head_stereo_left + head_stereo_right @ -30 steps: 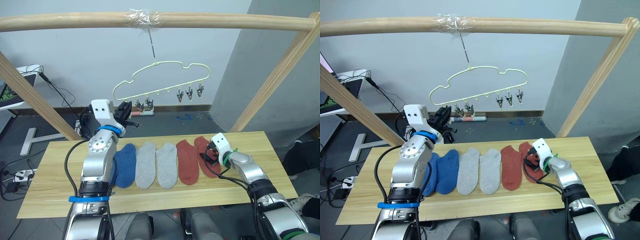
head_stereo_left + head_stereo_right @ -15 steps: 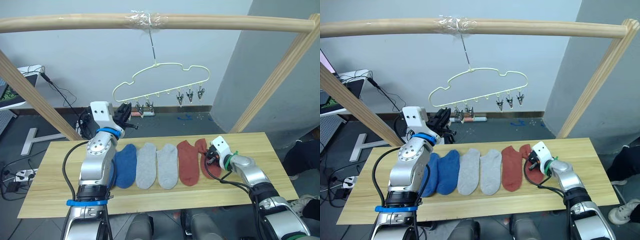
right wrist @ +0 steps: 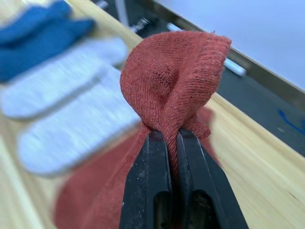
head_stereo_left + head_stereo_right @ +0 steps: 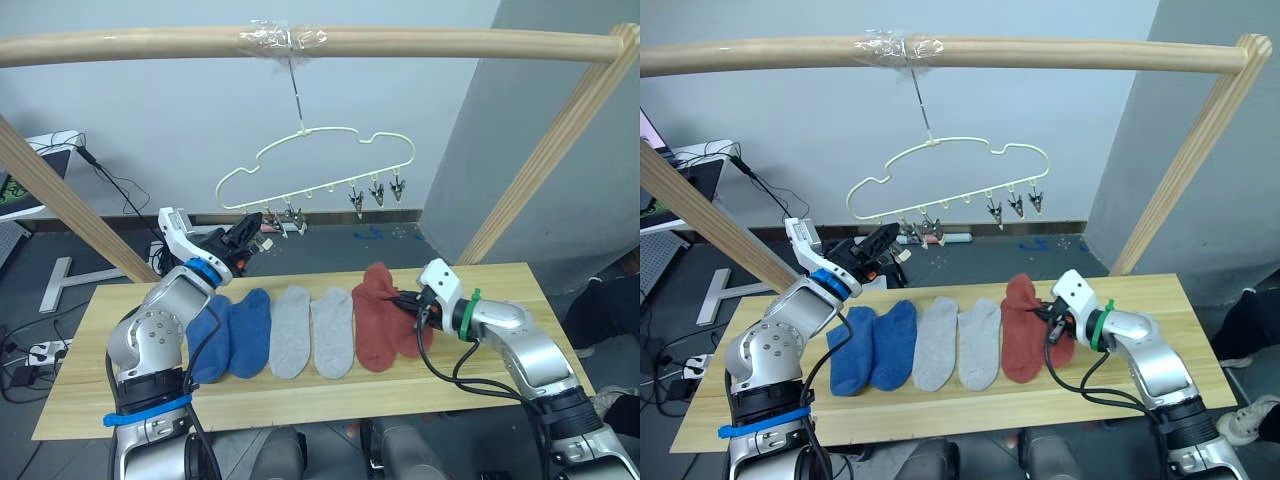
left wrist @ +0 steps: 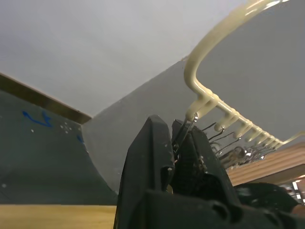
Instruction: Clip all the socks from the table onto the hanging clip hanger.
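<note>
On the table (image 4: pixel 500 385) lie two blue socks (image 4: pixel 232 333), two light grey socks (image 4: pixel 312 332) and one rust-red sock (image 4: pixel 372 340) in a row. My right gripper (image 4: pixel 408 303) is shut on the other rust-red sock (image 3: pixel 174 81), whose bunched end stands raised above the row while the rest trails on the wood. The clip hanger (image 4: pixel 310 165) hangs by its hook from the wooden pole (image 4: pixel 450 44). My left gripper (image 4: pixel 245 238) is up at the hanger's left end, shut on the leftmost clip (image 5: pixel 183 133).
Slanted wooden posts (image 4: pixel 545 150) hold the pole at both sides of the table. Several more clips (image 4: pixel 375 193) hang along the hanger's lower edge. Cables and a power strip (image 4: pixel 40 352) lie on the floor at the left.
My right gripper has shut on the rightmost red sock and lifted its end up and to the left. My left arm has swung outward, its gripper staying at the hanger's left clips.
</note>
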You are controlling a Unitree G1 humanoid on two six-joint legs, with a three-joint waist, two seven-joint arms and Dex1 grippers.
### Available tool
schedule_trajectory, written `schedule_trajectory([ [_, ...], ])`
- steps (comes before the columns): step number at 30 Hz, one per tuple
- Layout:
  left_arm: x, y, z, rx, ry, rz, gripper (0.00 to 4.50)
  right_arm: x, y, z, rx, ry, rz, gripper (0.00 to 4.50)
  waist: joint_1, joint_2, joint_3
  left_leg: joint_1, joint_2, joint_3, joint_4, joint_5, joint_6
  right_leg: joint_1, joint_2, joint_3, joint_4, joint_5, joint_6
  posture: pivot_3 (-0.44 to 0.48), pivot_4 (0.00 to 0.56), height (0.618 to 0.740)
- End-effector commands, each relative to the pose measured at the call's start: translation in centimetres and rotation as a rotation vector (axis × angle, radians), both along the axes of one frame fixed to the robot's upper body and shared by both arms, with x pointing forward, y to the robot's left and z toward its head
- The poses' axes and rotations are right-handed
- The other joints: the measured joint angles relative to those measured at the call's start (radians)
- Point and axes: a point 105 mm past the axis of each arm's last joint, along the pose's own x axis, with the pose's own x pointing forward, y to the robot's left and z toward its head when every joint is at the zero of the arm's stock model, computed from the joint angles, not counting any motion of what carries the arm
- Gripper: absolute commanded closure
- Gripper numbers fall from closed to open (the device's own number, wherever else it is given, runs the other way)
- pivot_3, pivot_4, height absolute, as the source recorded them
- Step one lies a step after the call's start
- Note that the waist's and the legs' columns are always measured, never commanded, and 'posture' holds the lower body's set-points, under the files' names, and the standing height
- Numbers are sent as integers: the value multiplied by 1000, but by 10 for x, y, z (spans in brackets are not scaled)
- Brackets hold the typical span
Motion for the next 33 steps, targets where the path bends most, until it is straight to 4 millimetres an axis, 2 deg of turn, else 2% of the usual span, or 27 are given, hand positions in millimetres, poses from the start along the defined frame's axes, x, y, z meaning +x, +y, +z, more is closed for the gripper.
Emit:
schedule_trajectory([
  [1, -5, 7, 6, -88, 25, -7, 4398, -4, 52, 32, 140, -33, 85, 4427, -2, 0, 0, -1, 0, -1, 0, 0, 0, -1, 0, 1, 0, 0, 0, 45, 203, 740],
  [4, -5, 6, 13, -130, 21, -12, 4398, -3, 81, 43, 208, -10, 116, 4427, -2, 0, 0, -2, 0, -3, 0, 2, -3, -3, -1, 0, 1, 0, 0, 49, 204, 740],
  [11, -9, -8, 17, -145, 12, -51, 4398, 0, 109, 51, 254, 5, 158, 4427, 21, 0, 0, -7, -3, -4, 0, 1, -4, -6, -4, -1, 0, 0, 0, 56, 208, 740],
  [21, -10, -13, 16, -161, 10, -56, 4398, 4, 127, 67, 307, 2, 194, 4427, 20, 0, 1, -10, -2, -8, 0, 1, -4, -8, -3, -5, 0, 0, 0, 69, 218, 740],
  [29, -11, -12, 16, -157, 5, -47, 4398, 1, 133, 69, 311, 12, 221, 4427, 20, 0, 1, -11, -2, -10, 0, 1, -4, -8, -4, -6, 0, 0, 0, 73, 221, 740],
  [33, -11, -13, 16, -154, 2, -55, 4398, 2, 145, 77, 341, 6, 236, 4427, 19, 1, 1, -11, -2, -10, 0, 1, -4, -8, -4, -6, 0, 0, 0, 73, 221, 740],
])
